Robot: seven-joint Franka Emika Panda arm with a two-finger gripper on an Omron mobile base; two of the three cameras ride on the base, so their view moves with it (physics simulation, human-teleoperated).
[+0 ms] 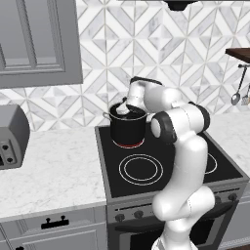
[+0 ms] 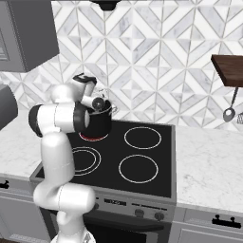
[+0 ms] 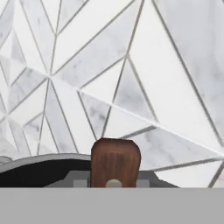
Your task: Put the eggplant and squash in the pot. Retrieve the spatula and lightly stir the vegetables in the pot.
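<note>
Gripper (image 1: pixel 123 109) sits at the mouth of the pot (image 1: pixel 128 128), wrist bent over the rim; in the hand view it is clamped on the brown handle end of the spatula (image 3: pixel 115 162), which stands upright between the fingertips (fingers themselves mostly hidden behind the handle). The blade is out of sight inside the pot. Hand view adds the pot's silvery rim curving left of the handle, with marble backsplash tiles (image 3: pixel 131 65) behind.

Pot stands on the rear left burner of the black stove (image 1: pixel 146 168), that ring glowing red under it. In the right base view the forearm covers much of the pot (image 2: pixel 100 124).

No legible writing anywhere. Toaster (image 1: pixel 12 136) on the marble surface (image 1: pixel 53 171) at left; silver ladle (image 2: pixel 229 113) hanging under a wooden shelf (image 2: pixel 228 69) at right.
</note>
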